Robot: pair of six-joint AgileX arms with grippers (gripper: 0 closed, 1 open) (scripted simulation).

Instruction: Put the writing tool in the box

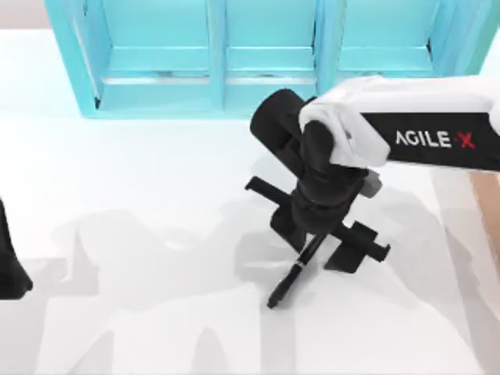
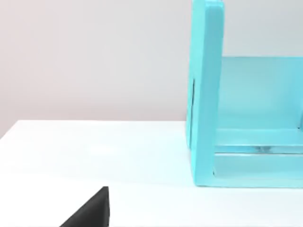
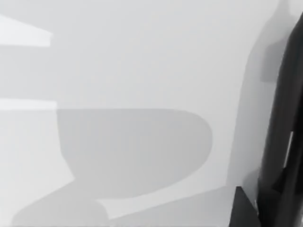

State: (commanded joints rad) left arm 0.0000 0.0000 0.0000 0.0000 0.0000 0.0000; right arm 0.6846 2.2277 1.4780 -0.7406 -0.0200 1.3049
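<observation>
A: Where is the pen?

B: The black pen (image 1: 298, 269) lies slanted on the white table (image 1: 141, 195), a little right of centre, its lower end poking out beneath the right pincer (image 1: 312, 244). That pincer hangs straight over it, fingers spread to either side and not pinching anything.

A: So which step is this?

B: The grasp, I judge. Next the fingers need to settle around the barrel and press together, then lift.

A: And the box?

B: A tan wooden edge of the box (image 1: 486, 205) shows at the table's far right, partly under the right arm. The carry would go rightward over bare table.

A: Anything in the way?

B: The turquoise shelf unit (image 1: 266, 58) stands along the back, well apart from the pen. The left pincer (image 1: 12, 266) sits parked at the left edge; whether it is spread I cannot tell.
</observation>
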